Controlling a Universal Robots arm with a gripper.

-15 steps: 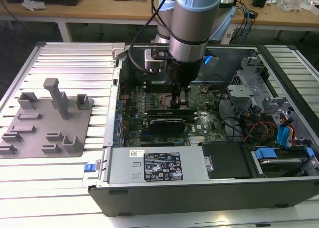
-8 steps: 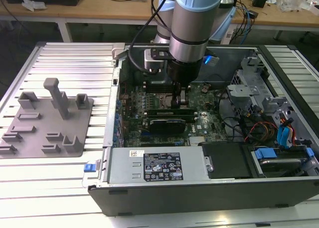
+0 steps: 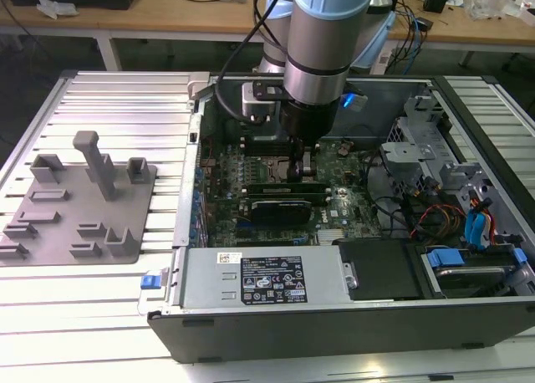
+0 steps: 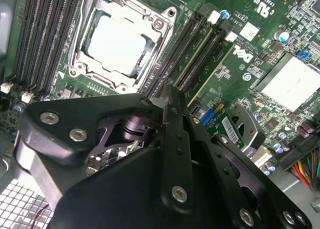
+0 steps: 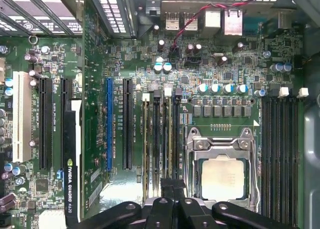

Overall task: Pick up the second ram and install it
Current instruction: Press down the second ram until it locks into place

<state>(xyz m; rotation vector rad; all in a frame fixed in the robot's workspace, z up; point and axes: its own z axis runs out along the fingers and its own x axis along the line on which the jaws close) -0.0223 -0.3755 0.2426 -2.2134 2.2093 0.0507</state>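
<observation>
My gripper (image 3: 298, 172) reaches down into the open computer case, over the memory slots beside the CPU socket (image 5: 220, 174). In both wrist views its black fingers are closed together at one end of the second ram (image 5: 167, 139), a thin green stick seen edge-on along a black slot (image 4: 195, 54). The stick stands in line with the slot, and how deep it sits cannot be told. Another green stick (image 5: 145, 149) stands edge-on two slots further from the socket.
A grey plastic tray (image 3: 75, 207) with upright blocks lies on the slatted table at the exterior view's left. In the case, a black graphics card (image 3: 280, 209) lies just in front of the gripper, the power supply (image 3: 267, 278) nearer the front, and drive bays with cables (image 3: 468, 224) to the right.
</observation>
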